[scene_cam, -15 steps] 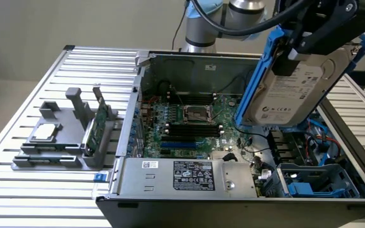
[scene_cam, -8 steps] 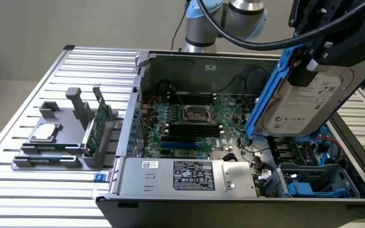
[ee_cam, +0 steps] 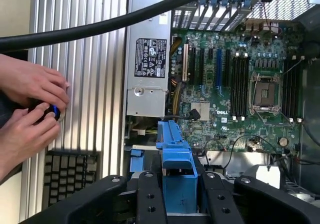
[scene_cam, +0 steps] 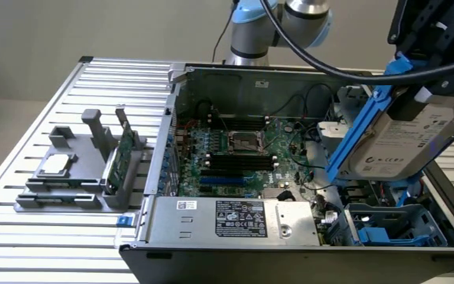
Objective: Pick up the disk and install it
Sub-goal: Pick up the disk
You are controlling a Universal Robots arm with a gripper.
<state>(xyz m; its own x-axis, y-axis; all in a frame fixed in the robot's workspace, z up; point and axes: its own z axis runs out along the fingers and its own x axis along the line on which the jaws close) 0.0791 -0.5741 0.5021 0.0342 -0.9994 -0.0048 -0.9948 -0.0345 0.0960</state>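
The disk (scene_cam: pixel 404 142), a silver-grey hard drive with a white label in a blue carrier, hangs tilted above the open computer case (scene_cam: pixel 181 127) at the exterior view's right. My gripper (scene_cam: pixel 416 97) is shut on its upper end. Below it lies a blue drive bay (scene_cam: pixel 392 228) in the case's near right corner. In the wrist view the carrier's blue end (ee_cam: pixel 177 156) sticks out between my black fingers (ee_cam: pixel 151 199), with the gripper (ee_cam: pixel 182 204) shut on it over the case.
A grey fixture (scene_cam: pixel 38 198) on the slatted table at the exterior view's left holds a small silver chip (scene_cam: pixel 57 165) and a green circuit card (scene_cam: pixel 120 157). The power supply (scene_cam: pixel 235 219) fills the case's near side. A person's hands (ee_cam: pixel 30 104) work beside a keyboard (ee_cam: pixel 65 176).
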